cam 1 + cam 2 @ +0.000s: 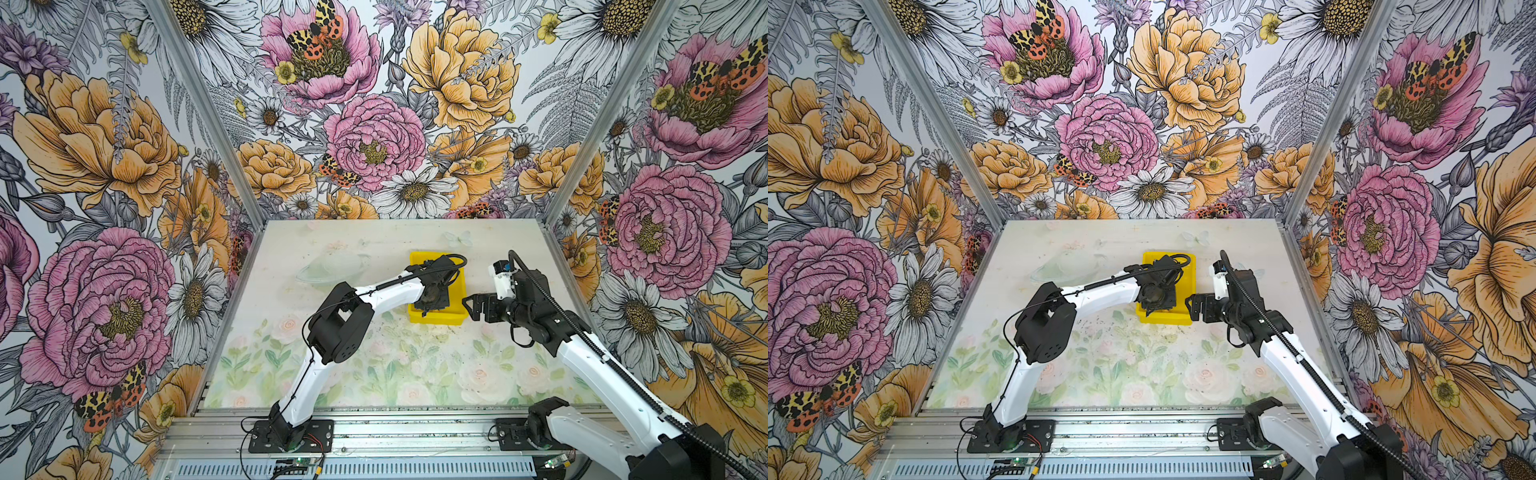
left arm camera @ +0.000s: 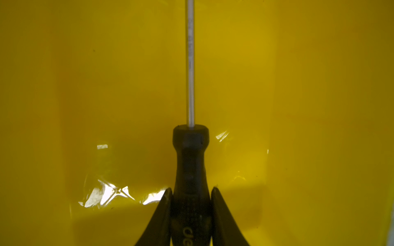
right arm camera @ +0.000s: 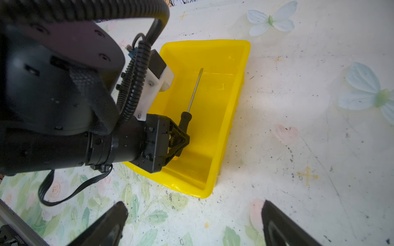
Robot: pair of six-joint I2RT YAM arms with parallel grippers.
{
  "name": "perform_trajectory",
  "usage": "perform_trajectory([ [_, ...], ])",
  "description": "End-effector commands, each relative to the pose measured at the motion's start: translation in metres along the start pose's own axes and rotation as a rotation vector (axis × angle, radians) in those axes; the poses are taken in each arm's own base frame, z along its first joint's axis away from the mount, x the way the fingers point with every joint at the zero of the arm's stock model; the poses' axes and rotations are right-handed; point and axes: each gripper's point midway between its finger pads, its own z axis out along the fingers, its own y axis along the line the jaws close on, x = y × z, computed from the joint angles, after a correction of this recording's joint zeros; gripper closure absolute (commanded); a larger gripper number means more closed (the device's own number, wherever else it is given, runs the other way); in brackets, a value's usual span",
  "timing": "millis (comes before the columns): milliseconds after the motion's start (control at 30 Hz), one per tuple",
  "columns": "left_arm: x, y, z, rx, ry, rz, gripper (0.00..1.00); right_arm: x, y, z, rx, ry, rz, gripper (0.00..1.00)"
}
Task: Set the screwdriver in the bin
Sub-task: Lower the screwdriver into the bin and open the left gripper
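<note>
The bin is showing as a glossy, bright yellow plastic rectangle with low sloping walls and a rolled rim. In both top views it is sitting at about 1 o'clock from the middle of the table, a pale floral-printed surface that is scuffed and flecked with dark specks.

The screwdriver is showing a thin, straight, bare-metal shaft with a flattened tip and a matte black handle that is flaring into a collar where the shaft enters.

The left gripper is reaching in from the bin's 9 o'clock side and is hanging over its 6 o'clock half. Its black wedge-shaped fingers are clamping narrowly on the handle. In the left wrist view the fingers are pressing both flanks of the screwdriver. The shaft is running out from the left gripper over the bin's shiny floor. Whether it is touching that floor cannot be told.

The right gripper is hovering near the bin's 4 o'clock corner, its jaws spreading wide and holding nothing.
</note>
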Motion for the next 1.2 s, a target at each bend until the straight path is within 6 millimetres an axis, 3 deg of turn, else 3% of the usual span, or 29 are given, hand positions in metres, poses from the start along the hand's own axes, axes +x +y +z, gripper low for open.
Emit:
perform_trajectory([
  [0,-0.007,-0.004,0.002,0.021,-0.005,-0.008,0.96,-0.003,-0.002,-0.001,0.008,-0.018,0.008,0.01],
  [333,-0.002,0.004,0.009,-0.010,0.001,-0.005,0.85,-0.004,-0.004,-0.001,0.013,-0.020,0.013,0.00],
  [600,-0.010,0.000,0.000,-0.003,-0.031,0.011,0.71,-0.005,-0.006,-0.001,0.018,-0.021,0.016,0.00],
  [900,-0.030,-0.009,-0.035,0.031,-0.106,0.005,0.53,-0.009,-0.007,-0.007,0.021,-0.047,0.022,0.01],
  [1167,-0.046,-0.011,-0.085,0.062,-0.199,-0.003,0.37,-0.011,-0.009,-0.013,0.034,-0.072,0.023,0.01],
])
